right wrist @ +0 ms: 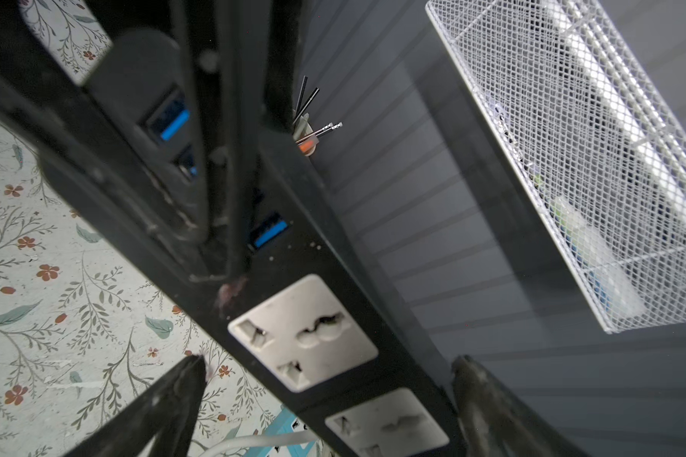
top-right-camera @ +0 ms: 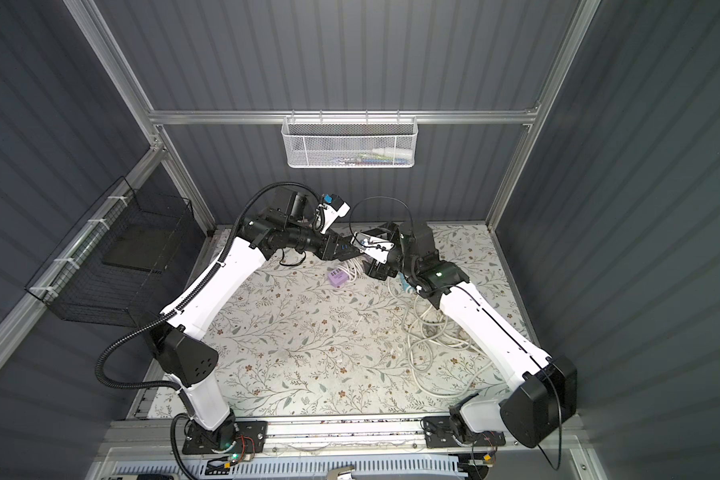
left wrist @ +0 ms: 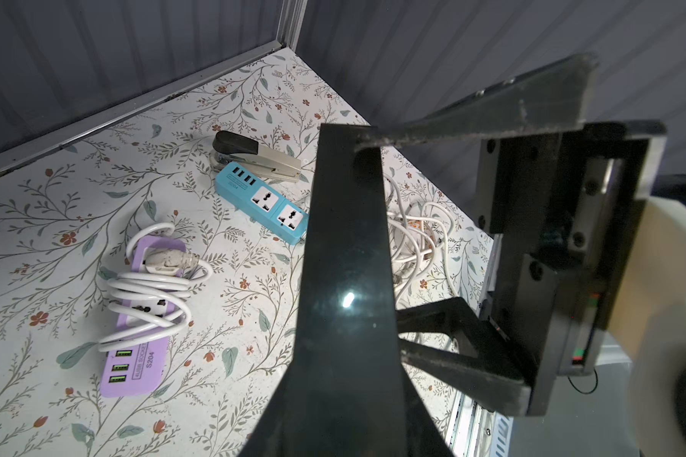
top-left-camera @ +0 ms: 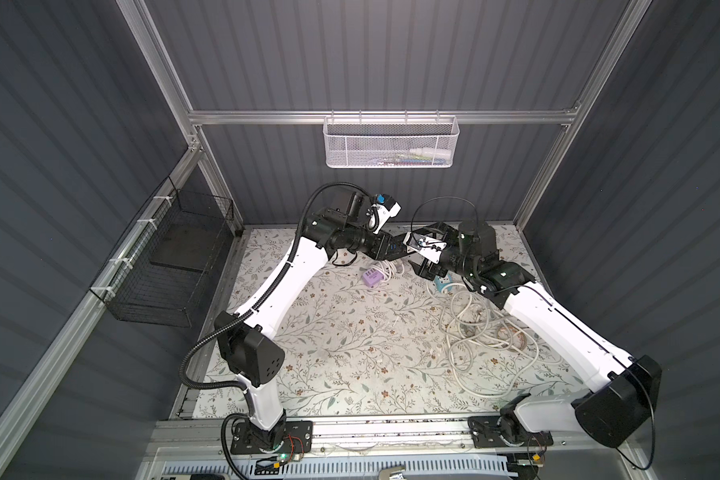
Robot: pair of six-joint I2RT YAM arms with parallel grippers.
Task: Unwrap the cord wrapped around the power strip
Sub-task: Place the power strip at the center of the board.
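Note:
My left gripper [top-left-camera: 398,245] is shut on the USB end of a black power strip [left wrist: 345,237], holding it in the air above the back of the table. My right gripper [right wrist: 329,376] stands open astride that strip's white sockets, one finger on each side, with a gap showing at one fingertip [right wrist: 191,380]. A purple power strip [left wrist: 135,364] lies flat on the table below with a white cord [left wrist: 147,292] wound several times round its middle. Neither gripper touches it.
A blue power strip [left wrist: 262,201] lies beside a stapler [left wrist: 254,156] near the back wall. A loose tangle of white cords [top-left-camera: 483,328] sprawls under the right arm. A white mesh basket [top-left-camera: 389,143] hangs on the back wall and a black wire basket [top-left-camera: 171,266] on the left.

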